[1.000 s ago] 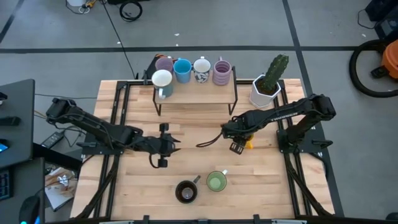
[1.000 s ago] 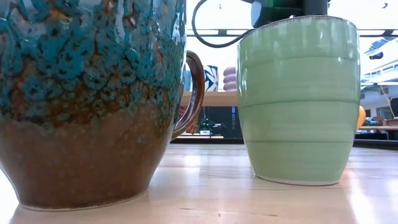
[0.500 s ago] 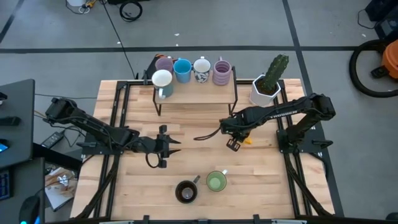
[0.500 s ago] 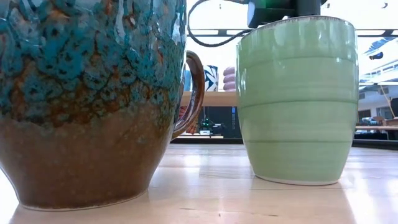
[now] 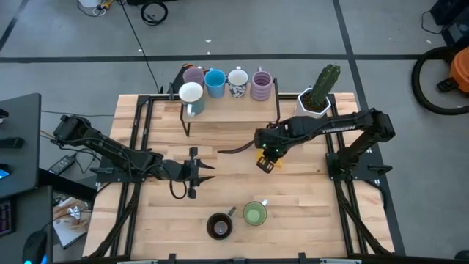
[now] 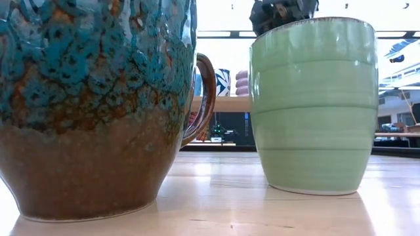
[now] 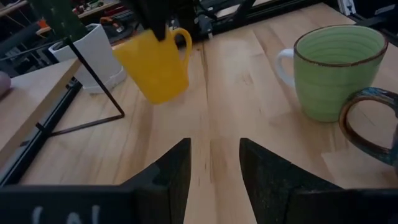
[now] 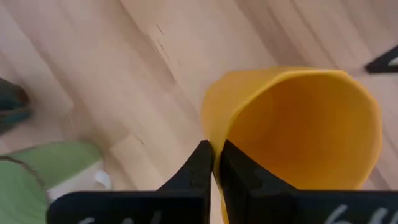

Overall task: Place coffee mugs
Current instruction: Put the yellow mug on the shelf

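Note:
My right gripper (image 5: 264,158) is over the table's middle right, in front of the shelf, shut on the orange-yellow mug (image 5: 261,164), which also shows in the left wrist view (image 7: 155,65). My left gripper (image 5: 199,172) hovers open at the table's middle left, pointing right. The green mug (image 5: 254,213) and the dark brown mug (image 5: 219,226) stand on their bases near the near edge. On the shelf (image 5: 231,106) stand two lilac mugs (image 5: 193,75) (image 5: 261,84), a blue one (image 5: 215,81) and two white ones (image 5: 190,93) (image 5: 237,79). My right gripper holds the orange-yellow mug by its rim wall (image 8: 213,127), pinched with one finger (image 8: 236,168) inside the cup and the other (image 8: 198,165) outside. The fingers come from above. The mug hangs tilted below them, lifted off the table, its handle (image 7: 183,40) on the side the fingers pinch.
A white faceted pot with a cactus (image 5: 314,103) stands to the right of the shelf, close behind the right arm. Bare wood lies between the two grippers and in front of the shelf. A dark cable (image 5: 234,149) trails from the right gripper.
My right gripper, shut on the orange-yellow mug, has moved toward the table's left and a little toward the far edge, rising as it went. The mug has left the spot at the right where it stood and now hangs tilted.

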